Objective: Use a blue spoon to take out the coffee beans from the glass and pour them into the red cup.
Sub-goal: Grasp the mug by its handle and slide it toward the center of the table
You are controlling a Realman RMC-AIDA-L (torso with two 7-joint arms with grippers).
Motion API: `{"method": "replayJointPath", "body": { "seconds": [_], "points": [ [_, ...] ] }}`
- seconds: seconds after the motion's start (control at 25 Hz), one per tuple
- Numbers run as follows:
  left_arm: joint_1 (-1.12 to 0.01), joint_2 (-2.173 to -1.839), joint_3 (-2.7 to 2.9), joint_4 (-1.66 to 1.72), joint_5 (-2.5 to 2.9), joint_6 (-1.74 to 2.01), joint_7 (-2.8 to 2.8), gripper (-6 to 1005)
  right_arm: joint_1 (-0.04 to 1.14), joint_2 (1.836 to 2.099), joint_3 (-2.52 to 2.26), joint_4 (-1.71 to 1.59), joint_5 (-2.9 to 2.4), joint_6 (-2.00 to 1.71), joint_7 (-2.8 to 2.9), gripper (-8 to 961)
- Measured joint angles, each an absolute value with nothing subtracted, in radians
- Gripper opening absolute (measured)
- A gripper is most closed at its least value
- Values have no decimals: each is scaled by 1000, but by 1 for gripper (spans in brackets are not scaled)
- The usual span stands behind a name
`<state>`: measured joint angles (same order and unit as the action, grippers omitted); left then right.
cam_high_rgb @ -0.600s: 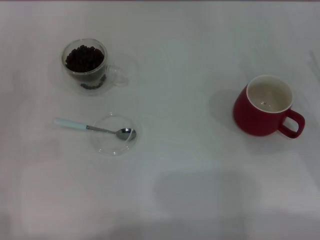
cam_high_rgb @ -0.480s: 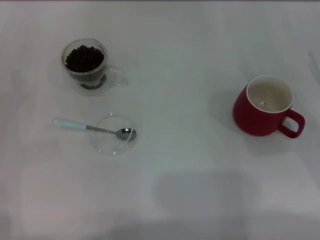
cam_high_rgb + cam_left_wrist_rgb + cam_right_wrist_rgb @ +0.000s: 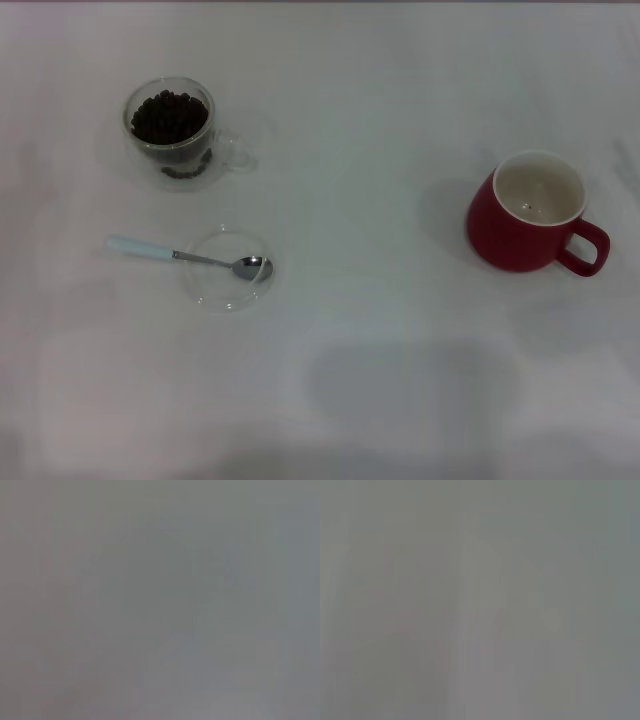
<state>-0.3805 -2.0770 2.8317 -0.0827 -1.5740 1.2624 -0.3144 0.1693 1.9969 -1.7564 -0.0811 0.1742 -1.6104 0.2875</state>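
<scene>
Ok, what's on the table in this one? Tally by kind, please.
Cups: 2, the glass holding coffee beans, and the red cup
Spoons: 1, the blue spoon
Dishes: 1, a clear dish under the spoon's bowl
Total: 4 items, counting the beans as contents. Neither gripper is in view.

A flat, clear, round glass dish [image 3: 222, 285] lies on the plain white table [image 3: 380, 330], toward the table's left side and near its front half.
</scene>
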Motion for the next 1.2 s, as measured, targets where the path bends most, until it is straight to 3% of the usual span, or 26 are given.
{"method": "replayJointPath", "body": {
  "seconds": [0.28,0.72,1.2],
  "points": [
    [-369,-2077,2842,-67,-1530,1266,-314,542,105,1987,-1825,-79,138,-1638,326,870],
    [-278,-2079,2843,-45,-1396,1416,-309,541,86,2004,-1836,4,-27,-1683,344,870],
    [-263,-2080,2842,-19,-1392,1419,-254,541,84,2011,-1839,34,-135,-1600,336,869]
  ]
}}
